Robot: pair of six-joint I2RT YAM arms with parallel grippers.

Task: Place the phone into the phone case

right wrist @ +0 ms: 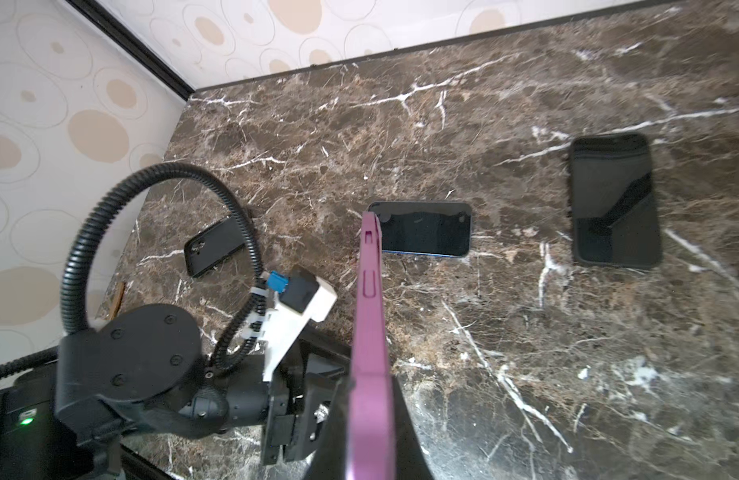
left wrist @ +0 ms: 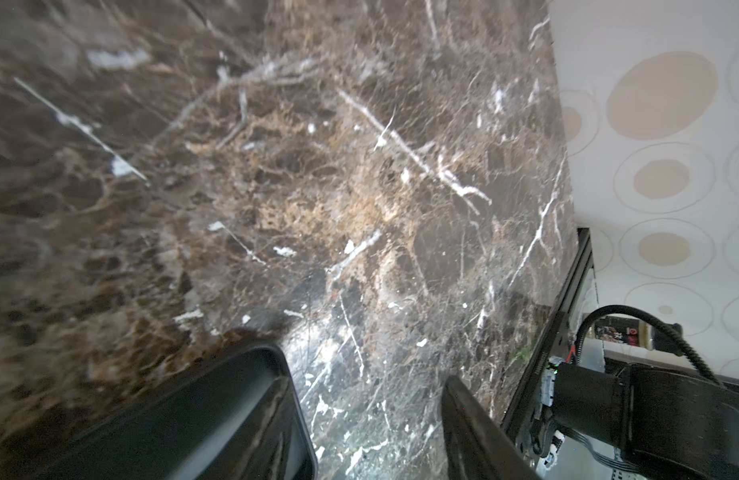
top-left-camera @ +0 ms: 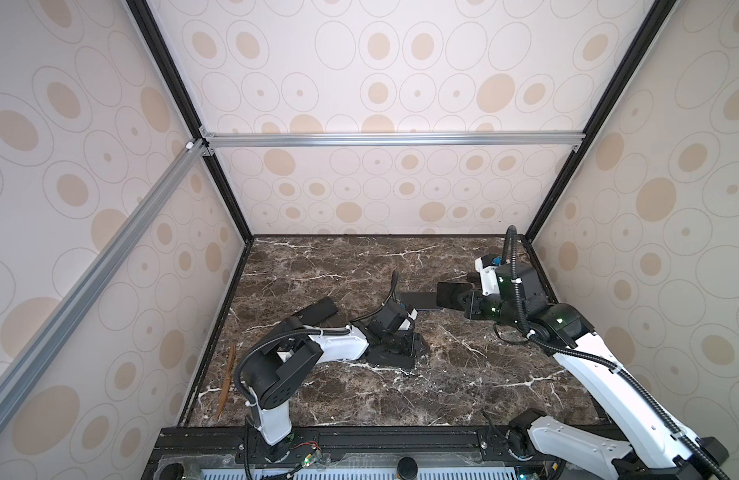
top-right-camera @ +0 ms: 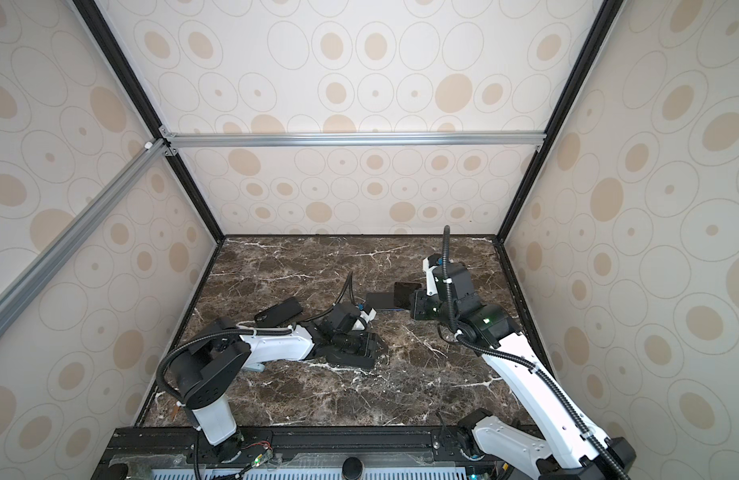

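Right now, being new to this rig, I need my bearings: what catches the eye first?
The purple case, held on edge above the marble table by the shut right gripper. A dark phone lies flat beside it, toward the middle; the left gripper sits low near the table's centre, jaws open and empty.

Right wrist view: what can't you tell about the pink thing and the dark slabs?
- pink item: seen edge-on, faces hidden; whether it holds a phone, unknown.
- dark slab farthest from it: reflections; phone or case unclear.
- Left wrist view: blurred, left gripper fingers cut by the frame edge.
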